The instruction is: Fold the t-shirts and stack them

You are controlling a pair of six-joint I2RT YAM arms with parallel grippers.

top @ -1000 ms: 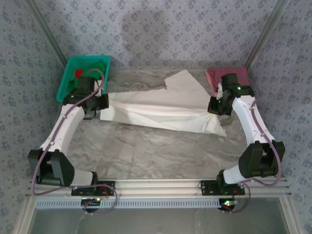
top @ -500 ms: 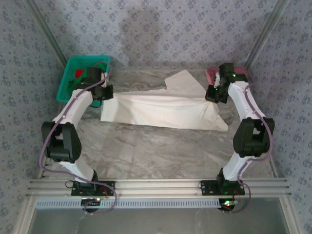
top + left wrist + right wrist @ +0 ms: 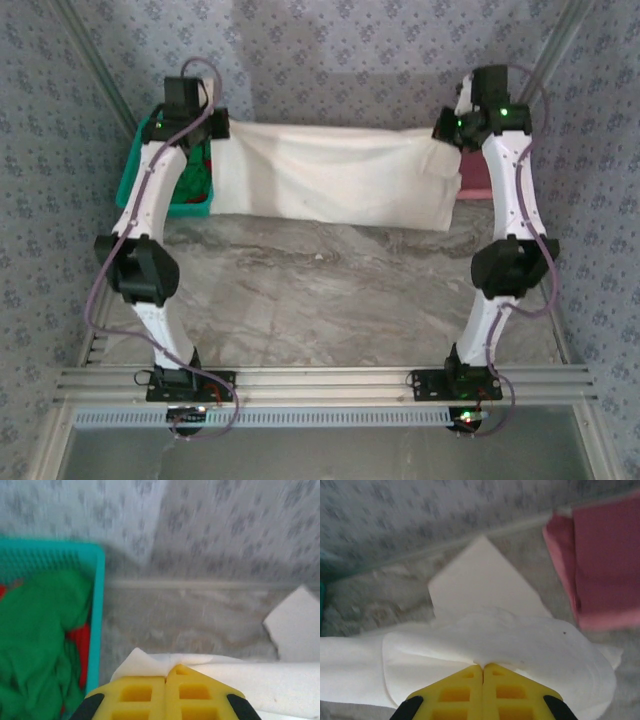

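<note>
The cream-white t-shirt [image 3: 335, 178] hangs stretched in the air like a curtain between my two raised grippers, its lower edge just above the table. My left gripper [image 3: 218, 126] is shut on its left top corner, and the yellow fingers pinch white cloth [image 3: 150, 662] in the left wrist view. My right gripper [image 3: 446, 128] is shut on the right top corner, with cloth [image 3: 520, 642] bunched at the closed tips. The dusty pink t-shirt [image 3: 473, 180] lies folded at the back right, partly hidden by the right arm; it is also visible as the pink t-shirt [image 3: 607, 565].
The teal mesh basket [image 3: 130, 180] stands at the back left with green and red cloth [image 3: 40, 630] inside, close to my left arm. The marble tabletop [image 3: 330, 290] spreads in front of the hanging shirt. Patterned walls close in the back and sides.
Both arms have risen and moved toward the back wall, lifting the white t-shirt off the table until it hangs spread between them.
</note>
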